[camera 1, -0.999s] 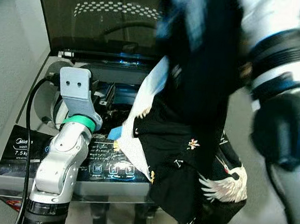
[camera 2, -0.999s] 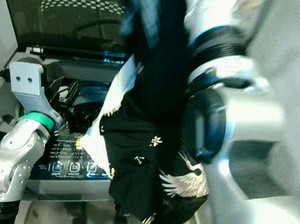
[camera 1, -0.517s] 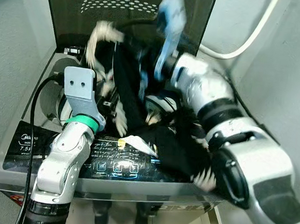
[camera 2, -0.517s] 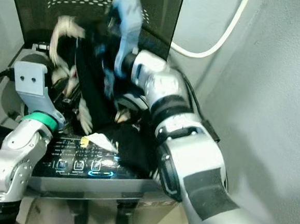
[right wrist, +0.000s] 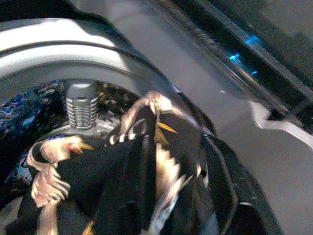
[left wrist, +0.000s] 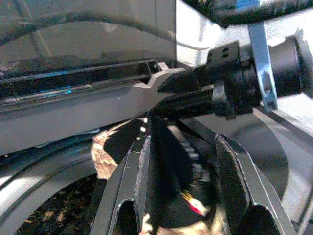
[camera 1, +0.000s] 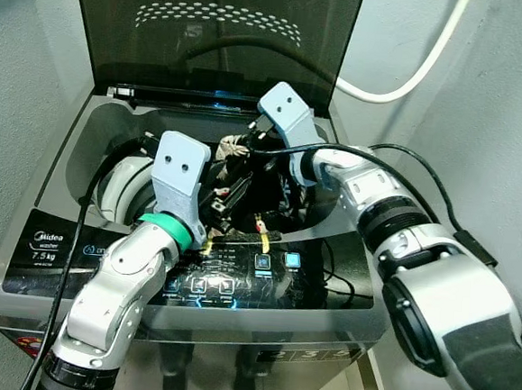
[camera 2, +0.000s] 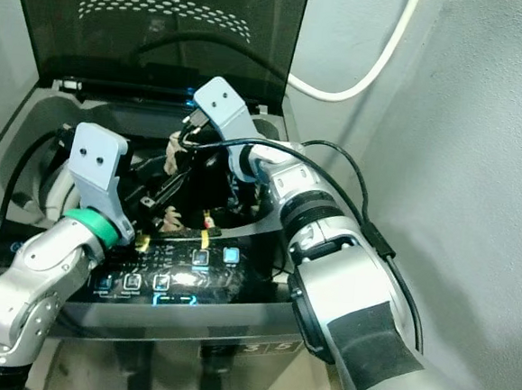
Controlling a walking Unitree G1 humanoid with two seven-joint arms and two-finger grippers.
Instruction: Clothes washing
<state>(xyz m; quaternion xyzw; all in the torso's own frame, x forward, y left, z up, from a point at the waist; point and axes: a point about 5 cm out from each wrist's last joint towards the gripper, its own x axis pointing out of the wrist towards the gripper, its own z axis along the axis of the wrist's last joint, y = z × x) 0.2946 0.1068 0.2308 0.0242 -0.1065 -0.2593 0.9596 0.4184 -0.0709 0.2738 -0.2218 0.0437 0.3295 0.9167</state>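
Note:
A black garment with a white and gold crane print (camera 1: 263,192) lies bunched inside the drum of the open top-load washing machine (camera 1: 91,142). My right gripper (camera 1: 246,154) reaches down into the drum from the back right and is open, with the garment (right wrist: 137,161) lying loose between and below its dark fingers (right wrist: 221,169). My left gripper (left wrist: 183,144) reaches in from the front, open, with its fingers just above the cloth (left wrist: 108,152) and nothing between them.
The smoked lid (camera 1: 219,38) stands upright behind the drum. The lit control panel (camera 1: 236,279) runs along the front edge. A white hose (camera 1: 405,82) and a black cable (camera 1: 417,164) hang at the right wall. A silver agitator post (right wrist: 80,105) and blue cloth (right wrist: 19,110) sit deep in the drum.
My right arm has swung the garment from in front of the machine up over the rim and down into the drum. My left gripper has shifted right, toward the drum.

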